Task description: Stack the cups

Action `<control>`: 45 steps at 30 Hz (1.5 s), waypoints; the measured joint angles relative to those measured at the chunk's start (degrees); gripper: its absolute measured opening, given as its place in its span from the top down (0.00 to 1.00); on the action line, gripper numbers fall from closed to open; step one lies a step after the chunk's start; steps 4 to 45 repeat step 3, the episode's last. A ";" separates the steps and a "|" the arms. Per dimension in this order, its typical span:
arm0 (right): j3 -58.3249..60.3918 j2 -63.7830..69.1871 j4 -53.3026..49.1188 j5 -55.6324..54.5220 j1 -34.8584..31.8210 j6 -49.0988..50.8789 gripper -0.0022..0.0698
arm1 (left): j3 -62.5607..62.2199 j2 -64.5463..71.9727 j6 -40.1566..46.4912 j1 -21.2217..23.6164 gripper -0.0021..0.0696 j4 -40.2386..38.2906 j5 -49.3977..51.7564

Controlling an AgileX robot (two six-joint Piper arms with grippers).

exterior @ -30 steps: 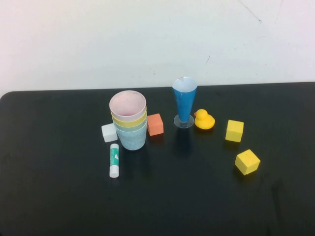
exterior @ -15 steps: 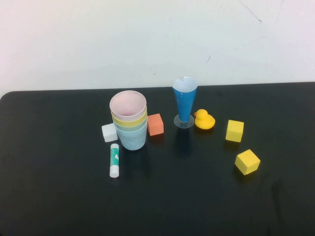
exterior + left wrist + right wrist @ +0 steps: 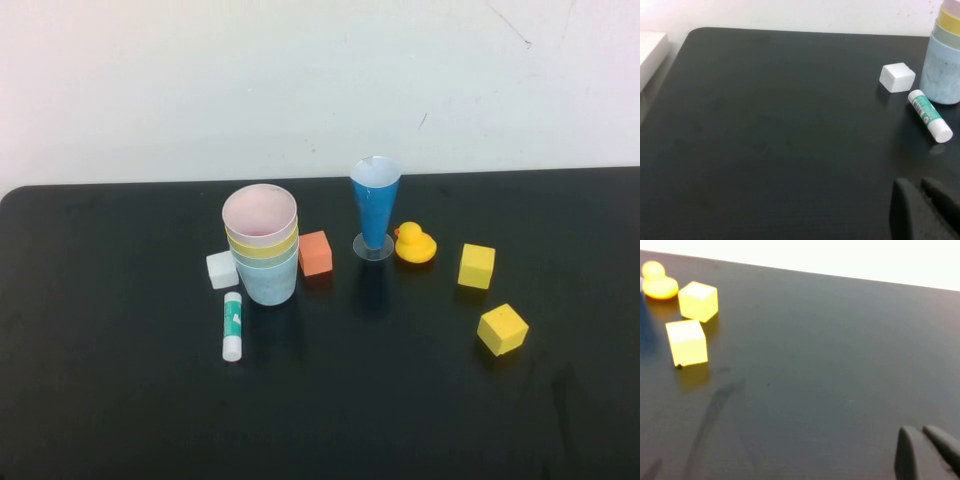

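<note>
The four cups stand nested in one upright stack (image 3: 262,255) left of the table's middle: pale pink (image 3: 260,213) on top, then yellow (image 3: 264,249), pale green, and light blue (image 3: 269,284) at the bottom. The stack's edge also shows in the left wrist view (image 3: 944,70). My left gripper (image 3: 916,184) is shut and empty, high over the table, well short of the stack. My right gripper (image 3: 918,431) is shut and empty over bare table on the right side. Neither gripper shows in the high view.
A white cube (image 3: 221,270) and a glue stick (image 3: 232,326) lie left of the stack, an orange cube (image 3: 315,253) to its right. A tall blue cone glass (image 3: 375,208), a yellow duck (image 3: 414,244) and two yellow cubes (image 3: 477,266) (image 3: 502,329) stand further right.
</note>
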 joint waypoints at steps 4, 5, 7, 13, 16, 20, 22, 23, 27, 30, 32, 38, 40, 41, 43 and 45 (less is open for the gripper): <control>0.00 0.00 -0.18 0.07 0.00 -0.25 0.97 | 0.00 0.00 0.00 0.00 0.97 0.00 0.00; 0.00 0.00 -0.18 0.07 0.00 -0.25 0.97 | 0.00 0.00 0.00 0.00 0.97 0.00 0.00; 0.00 0.00 -0.18 0.07 0.00 -0.25 0.97 | 0.00 0.00 0.00 0.00 0.97 0.00 0.00; 0.00 0.00 -0.18 0.07 0.00 -0.25 0.97 | 0.00 0.00 0.00 0.00 0.97 0.00 0.00; 0.00 0.00 -0.18 0.07 0.00 -0.25 0.97 | 0.00 0.00 0.00 0.00 0.97 0.00 0.00; 0.00 0.00 -0.18 0.07 0.00 -0.25 0.97 | 0.00 0.00 0.00 0.00 0.97 0.00 0.00; 0.00 0.00 -0.18 0.07 0.00 -0.25 0.97 | 0.00 0.00 0.00 0.00 0.97 0.00 0.00; 0.00 0.00 -0.18 0.07 0.00 -0.25 0.97 | 0.00 0.00 0.00 0.00 0.97 0.00 0.00; 0.00 0.00 -0.18 0.07 0.00 -0.25 0.97 | 0.00 0.00 0.00 0.00 0.97 0.00 0.00; 0.00 0.00 -0.18 0.07 0.00 -0.25 0.97 | 0.00 0.00 0.00 0.00 0.97 0.00 0.00; 0.00 0.00 -0.18 0.07 0.00 -0.25 0.97 | 0.00 0.00 0.00 0.00 0.97 0.00 0.00; 0.00 0.00 -0.18 0.07 0.00 -0.25 0.97 | 0.00 0.00 0.00 0.00 0.97 0.00 0.00; 0.00 0.00 -0.18 0.07 0.00 -0.25 0.97 | 0.00 0.00 0.00 0.00 0.97 0.00 0.00; 0.00 0.00 -0.18 0.07 0.00 -0.25 0.97 | 0.00 0.00 0.00 0.00 0.97 0.00 0.00; 0.00 0.00 -0.18 0.07 0.00 -0.25 0.97 | 0.00 0.00 0.00 0.00 0.97 0.00 0.00; 0.00 0.00 -0.18 0.07 0.00 -0.25 0.97 | 0.00 0.00 0.00 0.00 0.97 0.00 0.00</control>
